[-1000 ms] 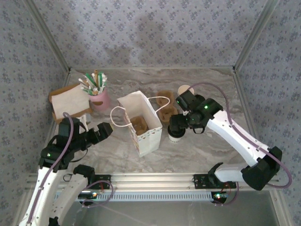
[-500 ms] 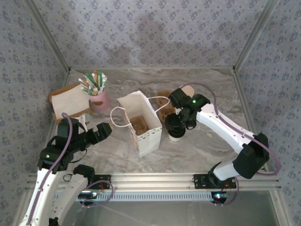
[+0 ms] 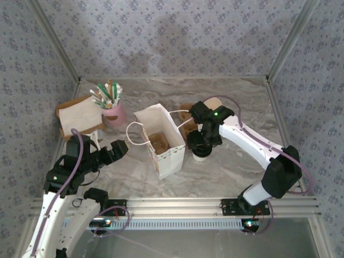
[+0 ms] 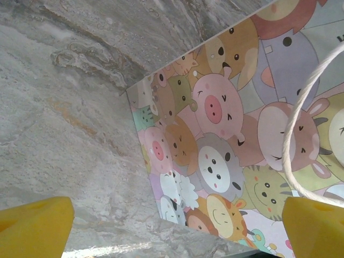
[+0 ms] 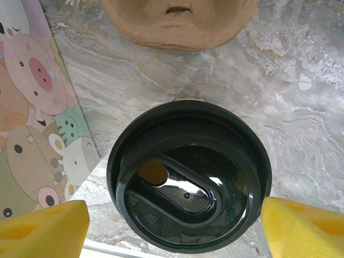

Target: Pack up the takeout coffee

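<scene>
Right wrist view: the coffee (image 5: 188, 199) sits straight below the cam. Round black plastic lid, glossy, w/ a raised oval centre, a small pinhole, and an open sip hole showing brown inside. Right fingers (image 5: 43, 228) are apart, one yellow pad on each side of the lid. There's a gap betw. the left pad and the rim. The right pad meets the rim edge in the pic, can't tell if it touches.

In the top view the coffee (image 3: 200, 154) stands upright on the bench (image 3: 226, 166), just right of the white bag (image 3: 169, 156) and under the right arm's tip. White cup wall w/ a dark lid on top, much smaller than the bag. A brown pulp carrier (image 5: 177, 21) lies just beyond it on the far side.

Left fingers (image 4: 32, 226) are wide apart, holding nothing, near the bag's left side (image 4: 215, 150), which is printed w/ cartoon animals. The bag's white cord handle (image 4: 301, 118) loops in front.

The bench is grey-beige marble look. Far left are a pink cup of sticks (image 3: 114, 114) and a brown tray w/ a white napkin (image 3: 80, 115). The walls (image 3: 172, 37) are pale blue floral paper, and a metal rail (image 3: 177, 204) runs along the near edge.
</scene>
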Action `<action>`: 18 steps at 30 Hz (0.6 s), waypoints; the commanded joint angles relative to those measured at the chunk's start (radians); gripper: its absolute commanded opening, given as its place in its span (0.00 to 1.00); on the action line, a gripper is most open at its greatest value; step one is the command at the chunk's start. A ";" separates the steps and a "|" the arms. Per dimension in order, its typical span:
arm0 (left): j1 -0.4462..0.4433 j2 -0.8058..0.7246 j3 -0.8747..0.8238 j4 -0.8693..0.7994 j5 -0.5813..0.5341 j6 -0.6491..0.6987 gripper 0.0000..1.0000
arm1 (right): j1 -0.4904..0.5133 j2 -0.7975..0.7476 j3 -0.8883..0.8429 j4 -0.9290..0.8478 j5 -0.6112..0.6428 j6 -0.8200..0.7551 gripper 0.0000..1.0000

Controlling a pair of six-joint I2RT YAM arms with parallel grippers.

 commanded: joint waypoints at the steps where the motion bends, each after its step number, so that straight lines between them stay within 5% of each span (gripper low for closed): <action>1: 0.006 0.001 -0.014 0.021 0.004 0.019 1.00 | 0.009 0.023 0.043 -0.060 0.033 -0.012 0.86; 18: 0.006 -0.003 -0.024 0.027 0.009 0.013 0.99 | 0.029 0.082 0.053 -0.093 0.065 -0.016 0.85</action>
